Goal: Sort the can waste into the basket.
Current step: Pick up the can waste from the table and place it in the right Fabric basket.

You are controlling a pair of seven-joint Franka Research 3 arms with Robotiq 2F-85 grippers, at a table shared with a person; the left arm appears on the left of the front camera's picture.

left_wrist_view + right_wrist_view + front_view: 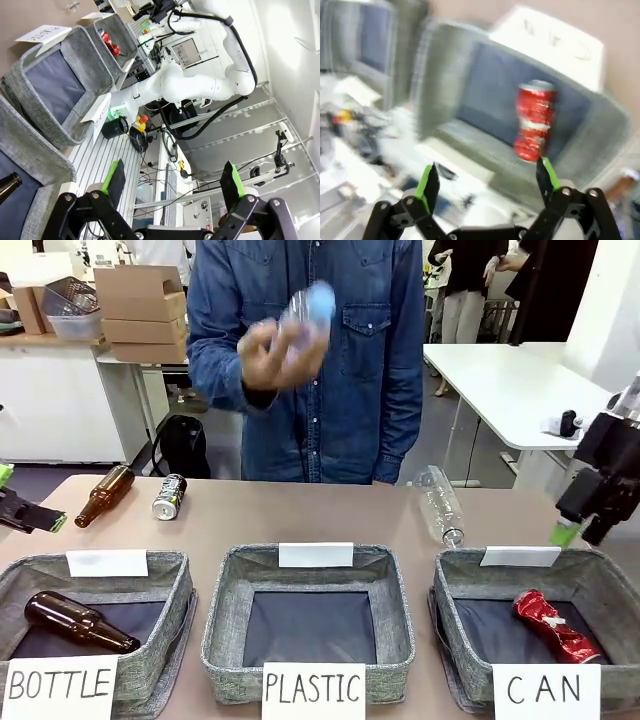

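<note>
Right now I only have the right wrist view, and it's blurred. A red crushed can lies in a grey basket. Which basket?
Observer: The red can lies in the basket carded CAN, on the robot's right.
Operator: Second can?
Observer: The black can sits on the table, far left, near a brown glass bottle.
Operator: Left gripper?
Observer: The left gripper is open and empty, at the table's left edge.

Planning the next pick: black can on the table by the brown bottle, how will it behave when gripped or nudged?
The black can seems to lie on its side, so a nudge may roll it toward the brown bottle beside it. Small metal can: probably light, likely to dent under a firm squeeze.
</note>
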